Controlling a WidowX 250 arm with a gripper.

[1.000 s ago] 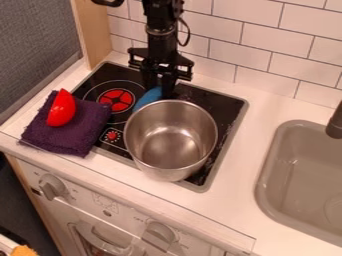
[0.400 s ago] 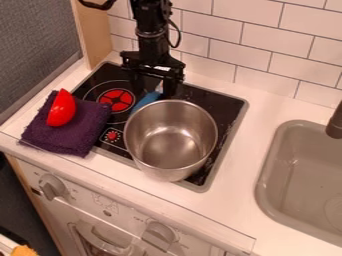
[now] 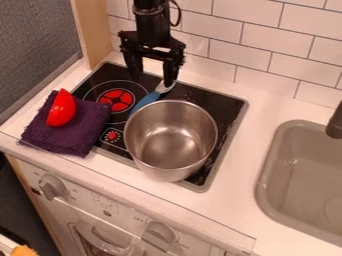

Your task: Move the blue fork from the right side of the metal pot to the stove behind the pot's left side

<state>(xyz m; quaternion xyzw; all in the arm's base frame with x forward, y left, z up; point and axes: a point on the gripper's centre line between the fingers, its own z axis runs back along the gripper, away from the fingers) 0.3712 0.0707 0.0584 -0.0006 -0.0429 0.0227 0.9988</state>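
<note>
Black gripper [image 3: 153,76] has risen slightly, its jaws spread wider, exposing the silver end of the blue-handled utensil [image 3: 146,100], apparently ungripped beside the pot [image 3: 170,145].

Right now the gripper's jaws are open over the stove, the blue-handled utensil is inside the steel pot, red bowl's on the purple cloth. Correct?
One miss: the blue-handled utensil lies on the stove beside the steel pot, not inside it, per the camera view. The gripper's jaws are open over the stove, and the red bowl is on the purple cloth.
</note>
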